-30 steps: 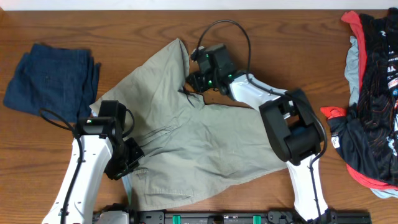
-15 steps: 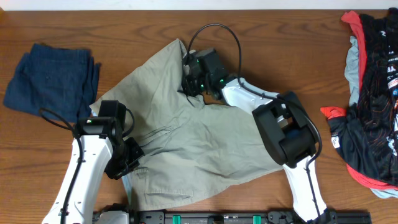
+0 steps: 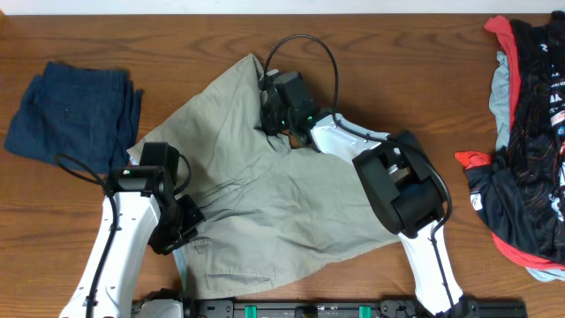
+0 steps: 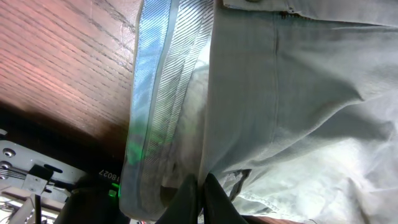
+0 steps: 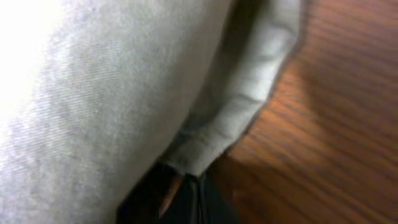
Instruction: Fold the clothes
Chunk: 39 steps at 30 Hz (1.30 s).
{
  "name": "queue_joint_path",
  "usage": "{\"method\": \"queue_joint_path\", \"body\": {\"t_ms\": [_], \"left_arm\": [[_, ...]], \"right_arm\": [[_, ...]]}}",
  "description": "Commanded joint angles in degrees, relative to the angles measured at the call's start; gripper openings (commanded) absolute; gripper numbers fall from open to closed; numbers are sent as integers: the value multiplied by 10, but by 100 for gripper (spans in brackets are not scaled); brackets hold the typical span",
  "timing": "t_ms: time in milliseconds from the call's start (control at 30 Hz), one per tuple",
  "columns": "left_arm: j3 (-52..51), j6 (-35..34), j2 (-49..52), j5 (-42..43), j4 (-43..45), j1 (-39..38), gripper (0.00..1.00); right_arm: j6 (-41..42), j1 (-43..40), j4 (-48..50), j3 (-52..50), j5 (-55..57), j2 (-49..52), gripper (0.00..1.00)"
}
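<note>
- The khaki shorts (image 3: 265, 190) lay rumpled across the middle of the wooden table (image 3: 397, 53). One leg reached toward the far edge, and the waist lay toward the left side of the table.
- The left gripper (image 3: 179, 228) sat at the waist end, near the edge where the arms were mounted. Its fingers (image 4: 185, 200) were pinched together on the cloth just beside the light blue waistband (image 4: 158, 93).
- The right gripper (image 3: 269, 117) was at the far leg, clamped on the shorts' hem (image 5: 211, 146), with bare wood alongside.
- A dark blue denim garment (image 3: 71, 110) lay near the far left corner, just beside the shorts.
- A heap of red, black and light-blue garments (image 3: 530, 141) lay along the right edge.
</note>
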Motion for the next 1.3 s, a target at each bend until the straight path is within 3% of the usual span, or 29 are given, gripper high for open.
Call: {"method": "queue_joint_path", "body": {"t_ms": [0,100,267,533,567,633,733,833,1067,1267], "left_arm": [[1,-9,-4,-9,0,2,6],[2,-9,-4,-9,7,2,6],[1,-9,-4,-9,47,2,6],[1,-9,-4,-9,181,2,6],[1,-9,-4,-9,191,2,6],[1,-9,-3,-9,217,2,6],[1,-9,-3,-9,246,2,6],[1,-9,-3,-9,264,2,6],[1,-9,3,-9,267,2,6],[1,-9,4,-9,270,2,6]], "right_arm": [[7,-5,-10,2,85,18,1],[6,-34,-37,9,153,2,1],[-63,-107,-67,36,162,-31,1],[-112,-208,-92,114,220,-52,2],[-111,-216,-101,123,217,-52,10],[-111,-232,-121,137,213,-52,38],[-111,-238,-143,143,212,-54,45],[-111,-235,-189,143,179,-56,64],[-73,-230,-338,140,56,-54,64],[-16,-230,-290,106,57,-50,68]]}}
